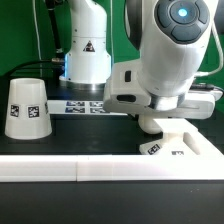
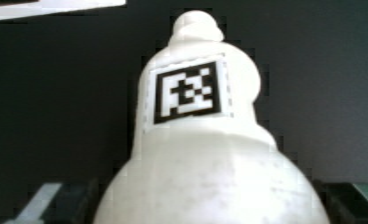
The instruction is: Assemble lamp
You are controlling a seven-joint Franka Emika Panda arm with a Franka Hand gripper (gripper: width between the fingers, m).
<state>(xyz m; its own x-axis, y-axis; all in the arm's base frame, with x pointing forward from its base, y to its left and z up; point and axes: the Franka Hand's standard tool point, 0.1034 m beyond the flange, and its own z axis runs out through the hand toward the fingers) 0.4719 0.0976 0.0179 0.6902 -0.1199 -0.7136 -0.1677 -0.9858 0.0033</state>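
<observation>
Bulb (image 2: 199, 110): white plastic, finely speckled matte surface. The body is broad and rounded, narrowing to a blunt tip, with one black square tag on the neck. In the wrist view it fills the frame and lies between the two grey fingers (image 2: 39, 200) of the pincer (image 2: 195, 200). The fingers stand narrowly on either side of the broad body, but contact at the pads is out of frame, so I cannot tell whether it is held. In the exterior view the bulky glossy white arm (image 1: 165, 50) covers all but the round end of the bulb. Shade (image 1: 25, 108): a smooth white truncated cone with tags on its wall, upright on the black bench (image 1: 80, 135) at the exterior view's left, well apart from the arm. Base (image 1: 185, 145): a white stand with a square top and a flared, tagged foot, near right, below the arm. A long white rail (image 1: 60, 168) runs along the near edge, just beside the base. The marker board (image 1: 85, 104) lies flat farther back.
</observation>
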